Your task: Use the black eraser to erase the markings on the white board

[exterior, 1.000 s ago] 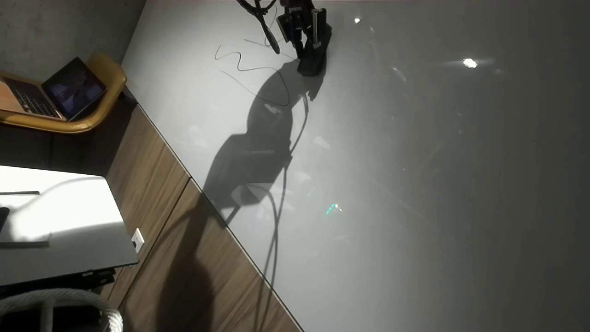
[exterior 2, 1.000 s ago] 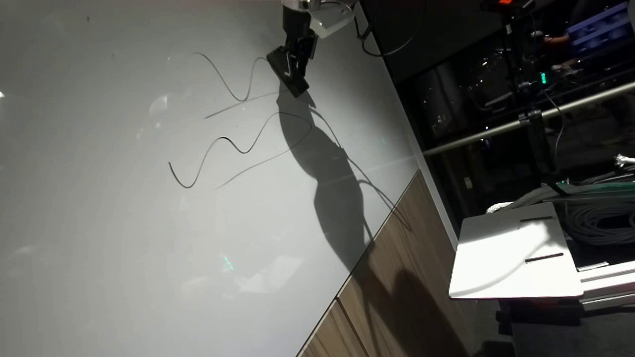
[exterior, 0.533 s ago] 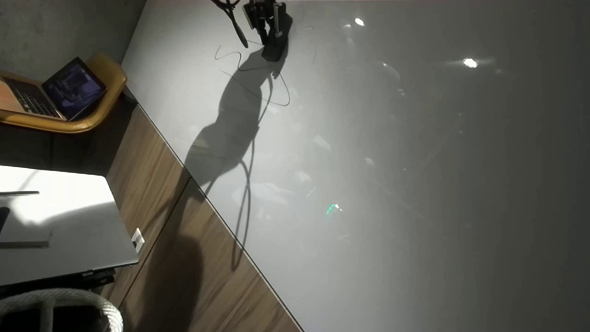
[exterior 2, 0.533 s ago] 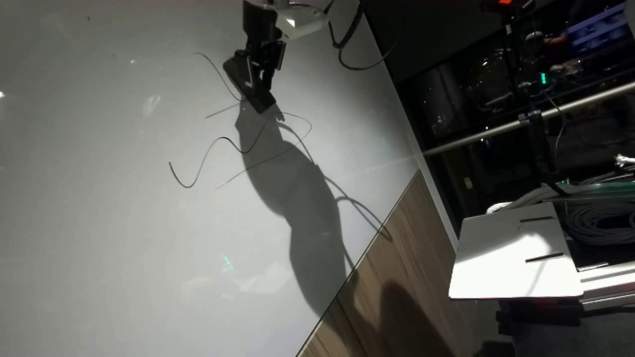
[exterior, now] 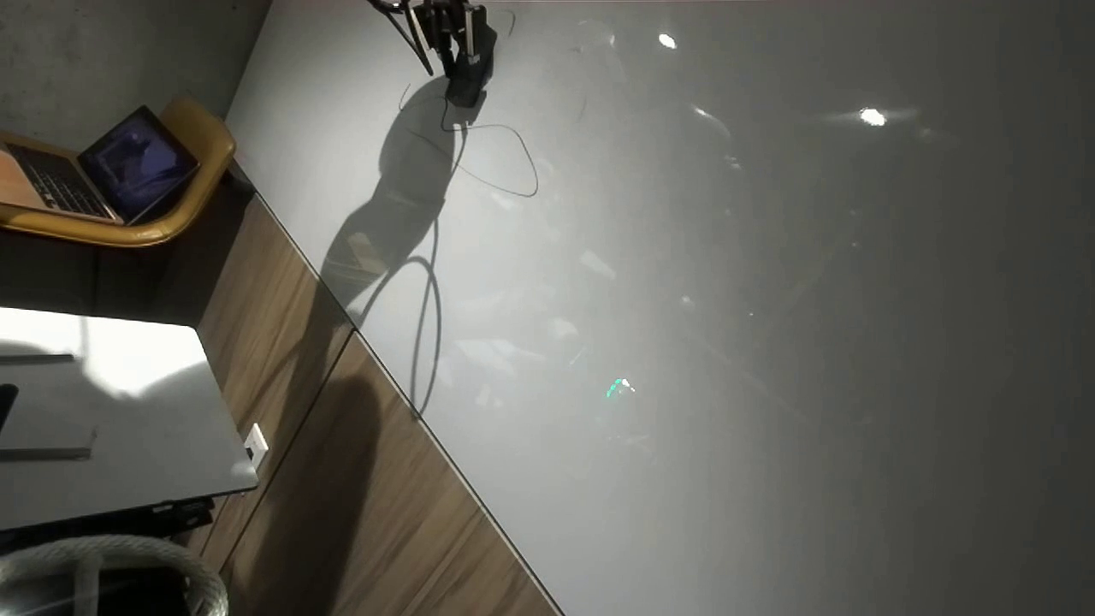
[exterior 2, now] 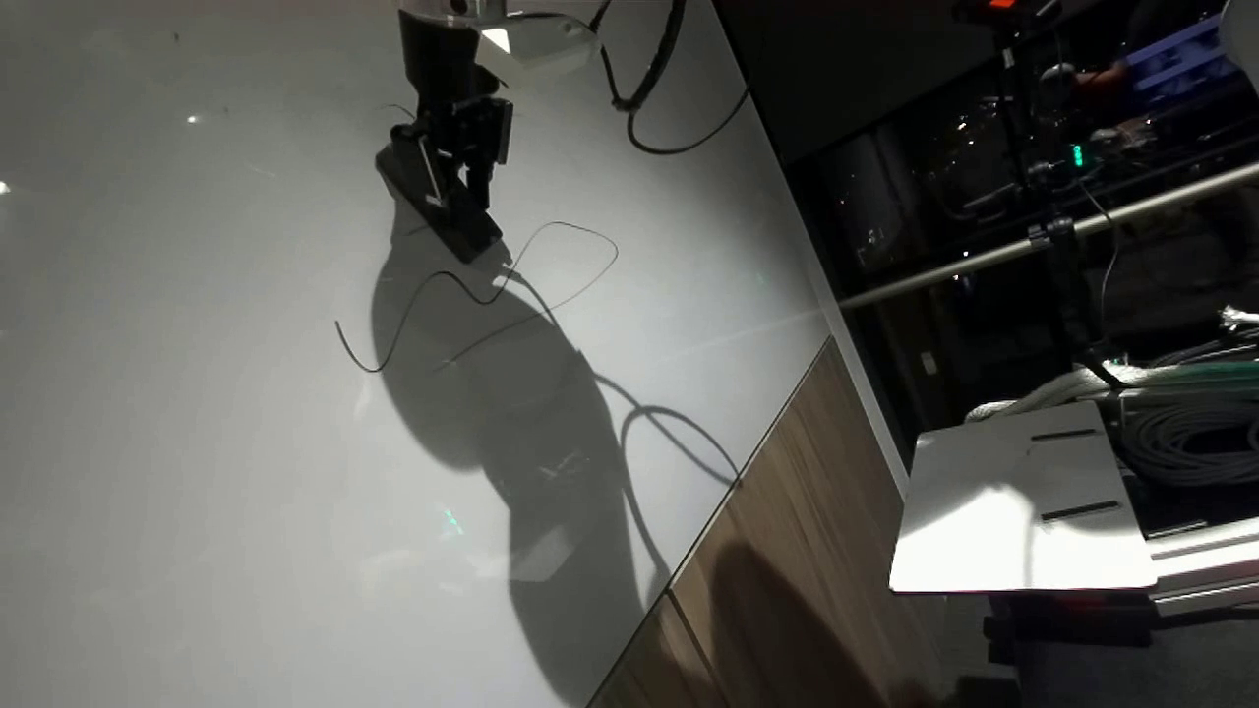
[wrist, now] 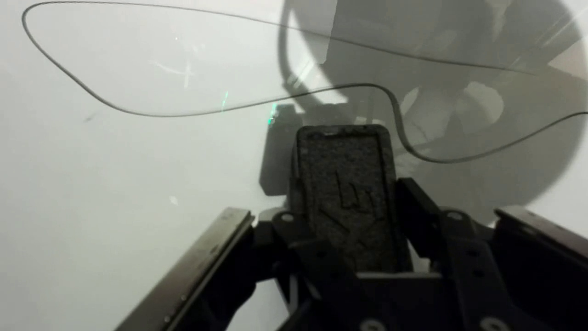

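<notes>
Writing: the top face of the black eraser bears thin strokes inside a border line; they cannot be read. A green lit display in the dark background carries characters too small to make out. Key legends on the laptop are likewise illegible.

Count: one eraser; one gripper with two fingers; one laptop, unfolded, on one mustard-coloured chair; one white table with two dark slots or bars; one white wall plate; two wood-grain panels along the straight edge of the white board. The markings include one long looping line; two short strokes show near the gripper in an exterior view.

Condition: the jaws stand part-way apart, at the eraser's width, one finger against each long side, holding it. The eraser is at the upper part of the board in both exterior views, aslant. In the wrist view its far end lies just beside the looping line. Whether its underside touches the board cannot be told. The arm's shadow covers part of the markings.
</notes>
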`<control>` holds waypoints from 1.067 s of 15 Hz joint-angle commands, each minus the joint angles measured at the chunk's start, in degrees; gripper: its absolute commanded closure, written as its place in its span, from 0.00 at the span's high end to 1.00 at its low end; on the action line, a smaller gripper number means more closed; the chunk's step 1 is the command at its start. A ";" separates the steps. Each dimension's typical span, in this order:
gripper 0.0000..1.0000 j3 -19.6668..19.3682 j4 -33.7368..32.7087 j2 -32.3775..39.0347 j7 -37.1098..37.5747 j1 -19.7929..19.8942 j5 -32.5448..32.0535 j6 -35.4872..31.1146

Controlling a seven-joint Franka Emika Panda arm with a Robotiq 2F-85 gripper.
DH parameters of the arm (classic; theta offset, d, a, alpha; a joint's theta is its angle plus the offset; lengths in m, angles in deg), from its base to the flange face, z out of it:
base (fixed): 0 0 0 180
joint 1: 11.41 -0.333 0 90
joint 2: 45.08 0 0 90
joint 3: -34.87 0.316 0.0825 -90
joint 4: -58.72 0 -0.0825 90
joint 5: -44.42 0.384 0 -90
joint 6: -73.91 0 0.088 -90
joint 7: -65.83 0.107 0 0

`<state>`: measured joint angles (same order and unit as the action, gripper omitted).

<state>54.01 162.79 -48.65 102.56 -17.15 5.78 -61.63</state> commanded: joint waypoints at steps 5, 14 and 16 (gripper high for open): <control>0.28 -1.02 -12.43 5.60 -2.21 -5.54 -4.91 6.79; 0.28 -4.69 -17.66 2.66 -7.92 -4.93 -5.38 10.09; 0.28 -6.55 -14.39 1.18 -8.27 -3.83 -3.33 8.60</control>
<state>51.26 145.73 -46.89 96.13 -23.56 1.36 -49.45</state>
